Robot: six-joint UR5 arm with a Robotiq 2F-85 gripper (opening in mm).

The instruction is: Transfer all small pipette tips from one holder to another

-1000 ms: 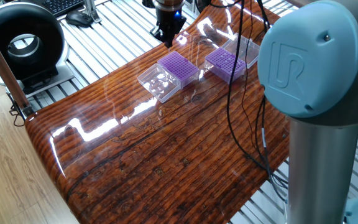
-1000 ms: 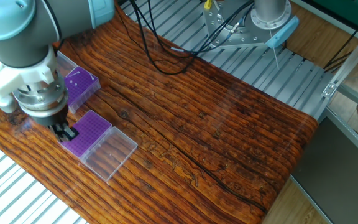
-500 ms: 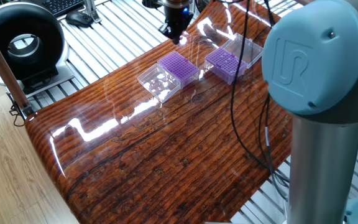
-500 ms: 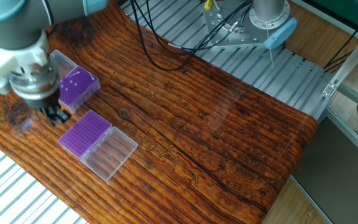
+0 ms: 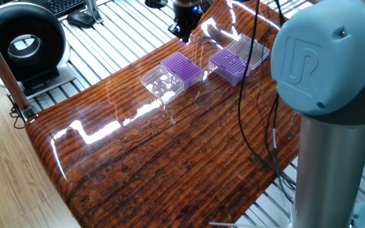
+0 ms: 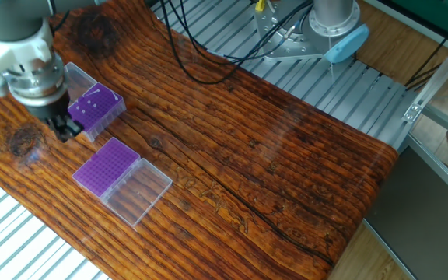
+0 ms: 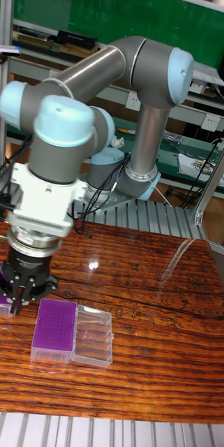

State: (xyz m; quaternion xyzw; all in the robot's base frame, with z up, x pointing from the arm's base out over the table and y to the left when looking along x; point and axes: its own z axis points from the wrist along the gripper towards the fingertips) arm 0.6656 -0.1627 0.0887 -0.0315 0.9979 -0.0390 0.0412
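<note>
- From my remote station: UR5 arm w/ gripper (image 6: 64, 128) sits at the far-left edge of the wooden table (image 6: 286, 155) in the other fixed view; in the tall view the gripper (image 7: 22, 297) hangs above the table surface.
- Gripper state: fingers look close together, pointing down, pressed together in the tall view, nothing visible between them.
- Two purple tip boxes on table, each w/ a clear hinged lid lying open beside it.
- Box A (image 6: 99, 106): just beside the gripper; a few pale specks on its top, small pipette tips (image 6: 93, 98), sparse. Same box in one fixed view (image 5: 229, 64).
- Box B (image 6: 106, 166): near box A, apart from it, dense dotted grid on top; whether holes or tips, can't resolve. Also seen at (image 5: 182, 68) and (image 7: 54, 326).
- Clear lid of box B (image 6: 137, 192) lies flat, touching the box along its long side.
- Gripper is beside box A, not over box B; contact w/ box A not discernible.
- Black cables (image 5: 252, 120) drape over the table edge.
</note>
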